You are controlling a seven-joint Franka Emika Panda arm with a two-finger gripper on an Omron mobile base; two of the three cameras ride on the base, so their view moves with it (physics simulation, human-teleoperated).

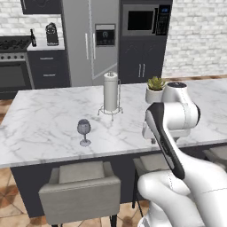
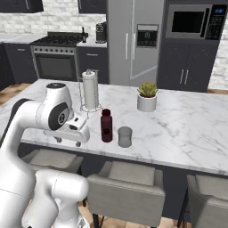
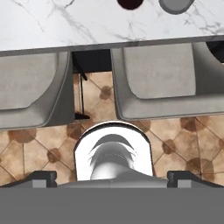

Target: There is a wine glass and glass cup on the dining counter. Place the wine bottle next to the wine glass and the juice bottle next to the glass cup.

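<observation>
The wine glass [image 1: 84,131] stands alone near the front of the dining counter [image 1: 44,119]. Further right on the dining counter [image 2: 187,129], the maroon juice bottle [image 2: 106,125] stands upright just left of the glass cup [image 2: 125,136]. Both also peek in at the top of the hand view, juice bottle [image 3: 130,3] and glass cup [image 3: 176,4]. My gripper [image 2: 67,141] hangs open short of the counter's near edge, left of the juice bottle, holding nothing. Its fingertips [image 3: 43,178] point down at the floor. The wine bottle [image 1: 33,38] stands far back on the small worktop by the stove.
A paper-towel roll [image 1: 111,93] on a wire stand and a potted plant [image 2: 147,96] stand mid-counter. Grey stools [image 3: 153,83] line the counter's near side below my hand. A coffee machine [image 1: 52,33] sits next to the wine bottle.
</observation>
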